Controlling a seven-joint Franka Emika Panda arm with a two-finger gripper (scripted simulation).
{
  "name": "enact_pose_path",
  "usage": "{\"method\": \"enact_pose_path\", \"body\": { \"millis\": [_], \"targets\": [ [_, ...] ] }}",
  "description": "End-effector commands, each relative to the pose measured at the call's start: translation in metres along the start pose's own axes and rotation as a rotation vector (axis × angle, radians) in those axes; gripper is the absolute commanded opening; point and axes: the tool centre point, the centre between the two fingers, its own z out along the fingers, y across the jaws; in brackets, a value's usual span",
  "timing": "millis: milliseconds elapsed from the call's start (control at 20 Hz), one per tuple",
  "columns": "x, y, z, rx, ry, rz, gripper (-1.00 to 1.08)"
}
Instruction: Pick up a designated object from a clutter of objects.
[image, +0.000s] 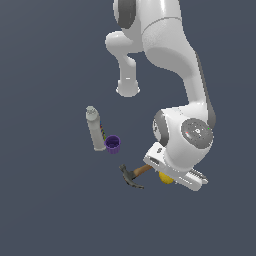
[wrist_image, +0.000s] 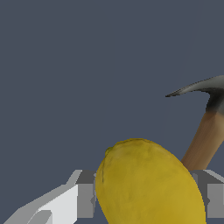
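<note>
The yellow lemon (wrist_image: 148, 183) sits between my gripper's (wrist_image: 144, 199) two grey fingers (wrist_image: 85, 197), and both pads touch its sides. In the exterior view only a bit of the lemon (image: 165, 178) shows under the white hand, where the gripper (image: 168, 175) is mostly hidden. The hammer (image: 134, 176) lies just beside it toward the exterior view's left; its wooden handle (wrist_image: 205, 140) runs close past the lemon. The purple cup (image: 112, 144) and the whitish-grey bottle (image: 94, 129) stand farther off. I cannot make out the red fruit.
The arm's base and links (image: 165, 45) rise at the back of the exterior view. The dark grey floor (image: 50, 200) spreads around the objects.
</note>
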Motion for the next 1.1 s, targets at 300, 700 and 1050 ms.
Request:
{"method": "enact_pose_path", "body": {
  "millis": [300,700,1050],
  "targets": [
    [-0.013,0.009,-0.096,0.002,0.002,0.000,-1.00],
    [-0.024,0.017,-0.185,0.002,0.002,0.001,-1.00],
    [-0.030,0.020,-0.240,0.002,0.002,0.001,-1.00]
  ]
}}
